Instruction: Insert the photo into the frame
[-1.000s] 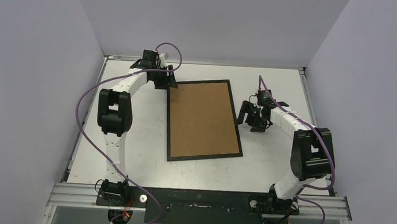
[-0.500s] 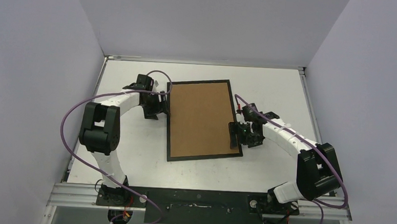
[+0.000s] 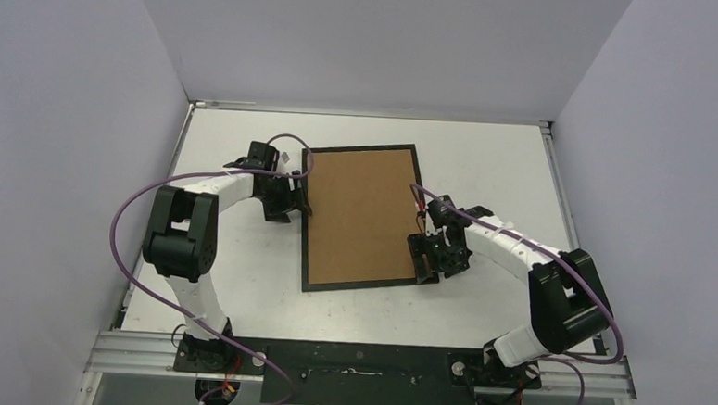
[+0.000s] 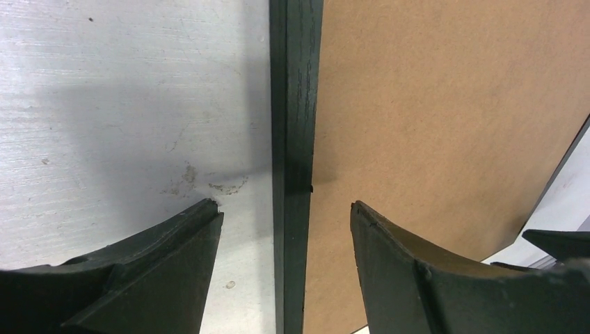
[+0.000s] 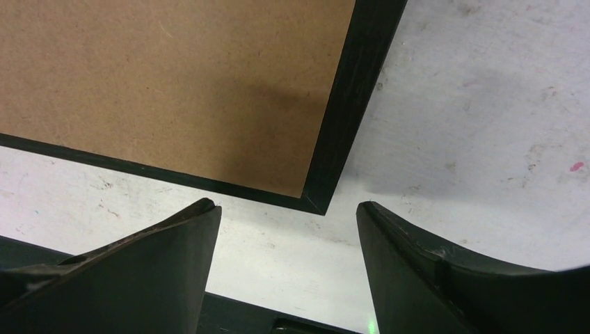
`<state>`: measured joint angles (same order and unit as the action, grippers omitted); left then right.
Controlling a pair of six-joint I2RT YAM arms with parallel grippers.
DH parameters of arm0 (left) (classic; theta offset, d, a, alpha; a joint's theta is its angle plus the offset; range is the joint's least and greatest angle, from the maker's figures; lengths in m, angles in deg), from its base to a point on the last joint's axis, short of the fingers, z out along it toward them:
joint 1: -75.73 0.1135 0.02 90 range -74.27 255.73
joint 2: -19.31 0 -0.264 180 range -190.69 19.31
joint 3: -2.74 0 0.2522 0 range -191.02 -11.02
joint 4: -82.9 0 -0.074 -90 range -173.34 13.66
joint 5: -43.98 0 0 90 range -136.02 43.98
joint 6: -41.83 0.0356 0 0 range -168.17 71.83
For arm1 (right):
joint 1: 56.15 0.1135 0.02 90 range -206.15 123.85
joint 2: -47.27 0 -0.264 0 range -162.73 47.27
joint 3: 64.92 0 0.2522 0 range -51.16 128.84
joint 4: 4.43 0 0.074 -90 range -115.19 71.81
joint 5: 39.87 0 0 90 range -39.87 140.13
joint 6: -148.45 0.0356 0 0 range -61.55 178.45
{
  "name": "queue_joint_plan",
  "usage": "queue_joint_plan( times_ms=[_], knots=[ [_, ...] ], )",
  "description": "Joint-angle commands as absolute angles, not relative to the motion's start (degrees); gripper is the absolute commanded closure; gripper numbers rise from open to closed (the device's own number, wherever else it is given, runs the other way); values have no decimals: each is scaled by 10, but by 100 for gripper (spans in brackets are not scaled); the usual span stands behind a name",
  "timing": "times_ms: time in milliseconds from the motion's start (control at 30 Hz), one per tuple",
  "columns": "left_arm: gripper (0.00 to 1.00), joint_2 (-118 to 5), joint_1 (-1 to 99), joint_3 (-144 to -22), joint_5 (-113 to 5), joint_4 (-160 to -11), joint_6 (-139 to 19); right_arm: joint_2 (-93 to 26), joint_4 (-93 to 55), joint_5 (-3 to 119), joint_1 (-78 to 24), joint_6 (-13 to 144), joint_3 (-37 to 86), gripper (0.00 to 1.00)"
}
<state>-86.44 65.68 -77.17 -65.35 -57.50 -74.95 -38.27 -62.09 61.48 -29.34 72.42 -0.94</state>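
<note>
My left end effector (image 3: pixel 290 199) stands wide open and holds nothing. In the left wrist view, the left end effector (image 4: pixel 285 209) straddles the long rail of the thin black rectangular wooden picture frame (image 4: pixel 296 83). One finger (image 4: pixel 160 271) is over the scuffed white surface (image 4: pixel 125 104) and the other is over the flat brown cardboard backing board (image 4: pixel 431 125). A gap shows on each side of the rail. I cannot tell whether the fingertips rest on anything below.

My right end effector (image 3: pixel 424 259) is also spread wide and grips nothing. In the right wrist view, the right end effector (image 5: pixel 285 205) has the corner of the frame (image 5: pixel 362 69) just ahead of the gap between its fingers. The backing (image 5: pixel 174 69) runs off toward 10 o'clock and the bare surface (image 5: pixel 487 104) toward 2 o'clock.

From above, the frame (image 3: pixel 370 282) lies flat at the middle of the surface (image 3: pixel 506 155), back side up, with the backing (image 3: pixel 364 212) filling it. Its long sides run roughly from 12 to 6 o'clock, tilted slightly. The left end effector is at the frame's 10 o'clock edge and the right one is at its 5 o'clock corner.

By my count there is one frame, one backing board, two arms, two end effectors and two purple cables (image 3: pixel 126 246), one looping along each arm.
</note>
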Motion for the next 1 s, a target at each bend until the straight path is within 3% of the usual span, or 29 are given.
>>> queue_joint_plan(
  times_ms=[0, 333, 967],
  knots=[
    [34, -848, 655, -766, -669, -603, -749, -391, -589, 611, -284, 731, -2, 28],
    [34, -850, 654, -765, -674, -609, -749, -400, -559, 562, -279, 747, -12, 32],
    [30, -842, 655, -767, -683, -617, -750, -338, -461, 465, -235, 777, -81, 29]
  ],
)
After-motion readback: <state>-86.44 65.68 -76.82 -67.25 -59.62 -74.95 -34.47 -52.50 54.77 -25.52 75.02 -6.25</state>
